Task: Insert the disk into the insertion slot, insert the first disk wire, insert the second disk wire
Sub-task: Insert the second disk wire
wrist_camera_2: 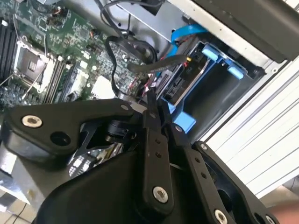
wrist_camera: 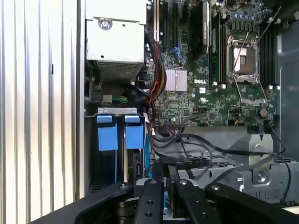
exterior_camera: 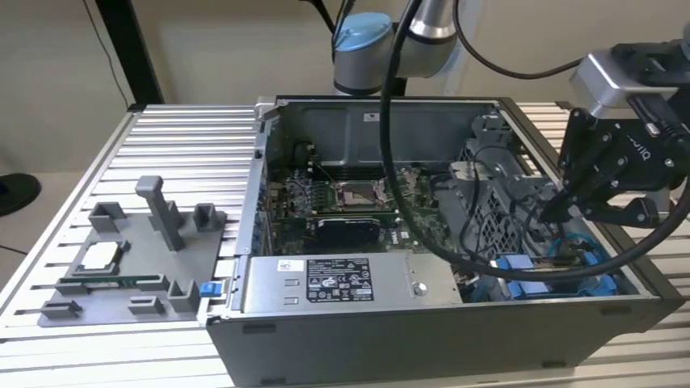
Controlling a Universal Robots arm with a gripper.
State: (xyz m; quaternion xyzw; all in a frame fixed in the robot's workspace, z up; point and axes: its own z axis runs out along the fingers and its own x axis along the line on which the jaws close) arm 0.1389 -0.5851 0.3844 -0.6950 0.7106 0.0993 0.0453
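Claw (wrist_camera_2: 154, 109) hung clenched, fingertips together, above the drive bay of the open computer case (exterior_camera: 431, 323); the disk (wrist_camera_2: 184, 79) sat in its blue frame inside the bay.

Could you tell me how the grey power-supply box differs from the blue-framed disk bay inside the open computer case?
The power-supply box is plain grey metal with a white printed label on top; the disk bay is marked by bright blue plastic frames. The box lies at the case's front edge toward the exterior view's left; the bay sits in the corner toward that view's right, below the gripper. Cables run into the bay. Both sit inside the case.
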